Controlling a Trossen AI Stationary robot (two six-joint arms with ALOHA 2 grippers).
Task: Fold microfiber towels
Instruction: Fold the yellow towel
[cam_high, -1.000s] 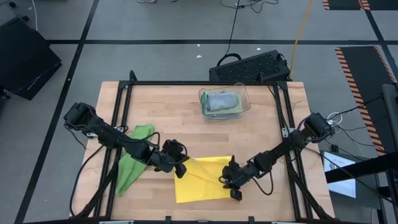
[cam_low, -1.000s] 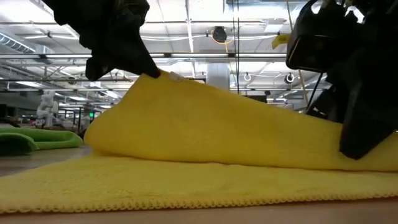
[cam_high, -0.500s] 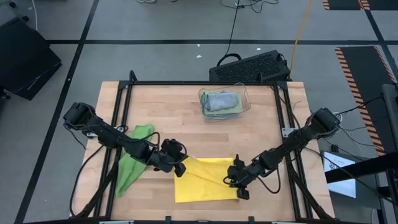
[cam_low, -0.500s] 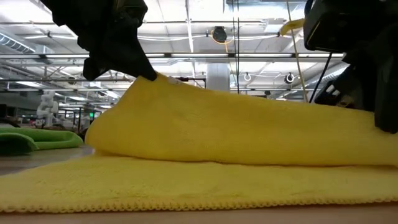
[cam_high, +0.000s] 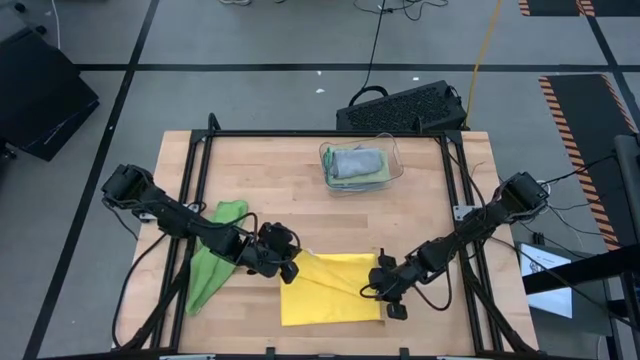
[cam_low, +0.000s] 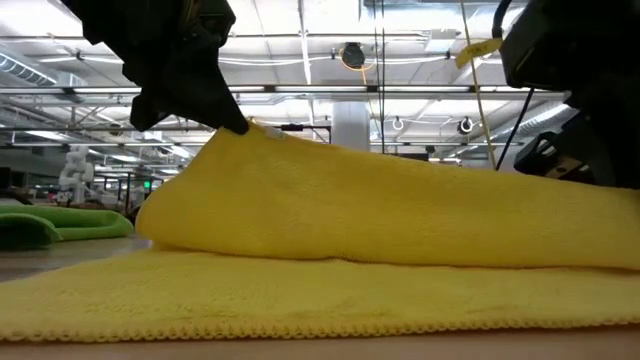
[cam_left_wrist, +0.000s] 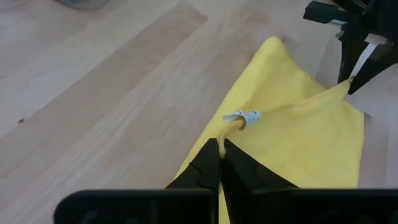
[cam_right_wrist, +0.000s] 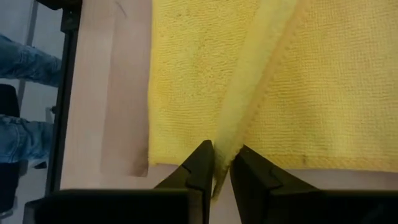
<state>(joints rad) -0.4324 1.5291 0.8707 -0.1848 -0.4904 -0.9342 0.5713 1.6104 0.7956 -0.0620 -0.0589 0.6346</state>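
Note:
A yellow microfiber towel (cam_high: 325, 298) lies near the table's front edge. Its lower layer is flat on the wood, and an upper layer (cam_low: 380, 210) is raised off it. My left gripper (cam_high: 288, 270) is shut on the towel's far left corner. My right gripper (cam_high: 384, 292) is shut on the towel at its right side. A bright green towel (cam_high: 208, 268) lies crumpled on the table to the left, under my left arm. My left gripper pinches the yellow towel's corner (cam_left_wrist: 222, 138) between its two fingers, just beside the small white tag (cam_left_wrist: 244, 116). It comes slanting down from the table's left. That corner is lifted clear, with the upper layer sloping away from it. My right gripper pinches a raised ridge of the towel's hemmed edge (cam_right_wrist: 225, 163) between its two fingers, slanting down from the right. The ridge runs along the fingers and away from them. The layer beneath (cam_right_wrist: 186, 81) lies flat on the table.
A clear plastic bin (cam_high: 395, 160) holding folded cloths stands at the table's far middle. A black case (cam_high: 400, 108) lies beyond the far edge. A person's legs in jeans (cam_right_wrist: 18, 62) show beside the table. Bare wood lies between the bin and the yellow towel.
My right gripper has gone a little toward the table's right edge and up, still shut on the towel, and has tipped. The raised yellow layer has been drawn flatter and longer between the two grippers. The lower layer has stayed on the table.

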